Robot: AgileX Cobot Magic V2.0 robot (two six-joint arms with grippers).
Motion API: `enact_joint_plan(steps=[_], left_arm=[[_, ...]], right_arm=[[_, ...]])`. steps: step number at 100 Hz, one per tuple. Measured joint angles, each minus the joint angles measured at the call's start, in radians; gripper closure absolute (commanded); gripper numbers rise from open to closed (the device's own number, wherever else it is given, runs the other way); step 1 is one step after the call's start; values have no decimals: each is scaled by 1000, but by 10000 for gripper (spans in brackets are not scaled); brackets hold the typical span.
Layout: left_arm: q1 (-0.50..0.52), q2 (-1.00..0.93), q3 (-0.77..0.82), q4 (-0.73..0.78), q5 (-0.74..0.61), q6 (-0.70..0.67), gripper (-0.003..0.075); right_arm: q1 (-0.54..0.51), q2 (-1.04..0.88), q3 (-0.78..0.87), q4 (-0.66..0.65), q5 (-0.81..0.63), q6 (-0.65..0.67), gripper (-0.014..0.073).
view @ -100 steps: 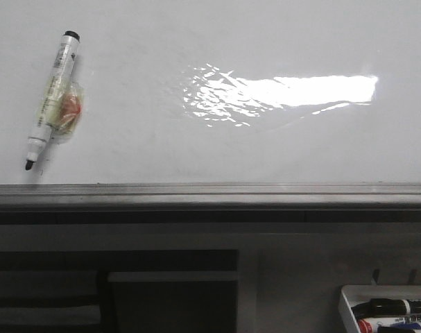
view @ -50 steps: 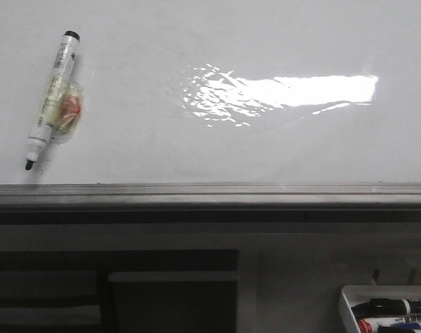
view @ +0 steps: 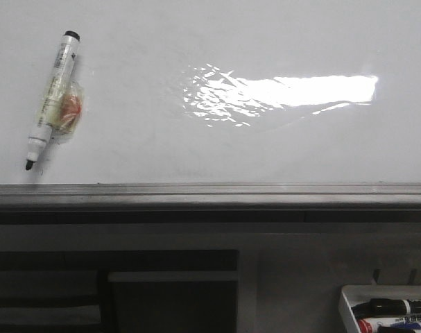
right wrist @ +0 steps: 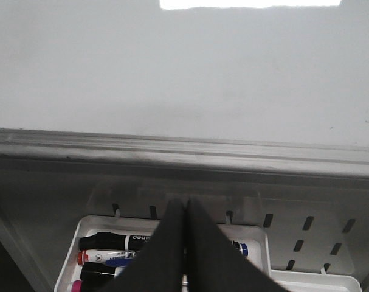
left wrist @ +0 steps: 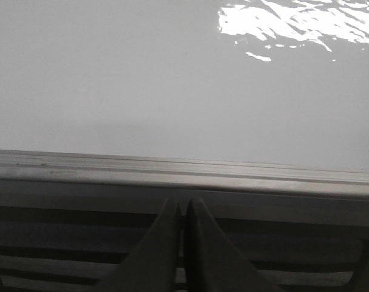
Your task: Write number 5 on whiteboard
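The whiteboard (view: 217,146) fills the upper part of the front view, glossy white with a bright glare patch and a grey edge rail (view: 210,194). No number 5 shows on it. A white marker with a black tip (view: 52,97) is stuck to the board at its left with clear tape, tip pointing down. The whiteboard also shows in the left wrist view (left wrist: 172,91) and the right wrist view (right wrist: 184,79). My left gripper (left wrist: 183,204) is shut and empty below the rail. My right gripper (right wrist: 185,204) is shut and empty above the marker tray. Neither gripper shows in the front view.
A small white tray (view: 349,305) with several markers hangs below the board at the right; it also shows in the right wrist view (right wrist: 72,243), with black, red and blue markers. A pegboard panel with slots (right wrist: 312,237) lies behind it. Dark shelving (view: 113,284) sits below the rail at left.
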State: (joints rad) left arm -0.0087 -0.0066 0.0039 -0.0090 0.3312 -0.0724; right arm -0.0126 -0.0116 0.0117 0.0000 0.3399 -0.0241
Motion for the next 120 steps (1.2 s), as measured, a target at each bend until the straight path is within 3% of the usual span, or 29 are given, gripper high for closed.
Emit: enact_joint_plan(steps=[82,100,120], left_arm=[[0,0,0,9,-115,0,741],[0,23,-8,-4,-115,0,741],[0,206,-128,30,-108,0,741]], right_arm=[[0,0,4,-23,-100,0,655],[0,88,4,55,-146,0,655],[0,247,4,77,-144,0,655]])
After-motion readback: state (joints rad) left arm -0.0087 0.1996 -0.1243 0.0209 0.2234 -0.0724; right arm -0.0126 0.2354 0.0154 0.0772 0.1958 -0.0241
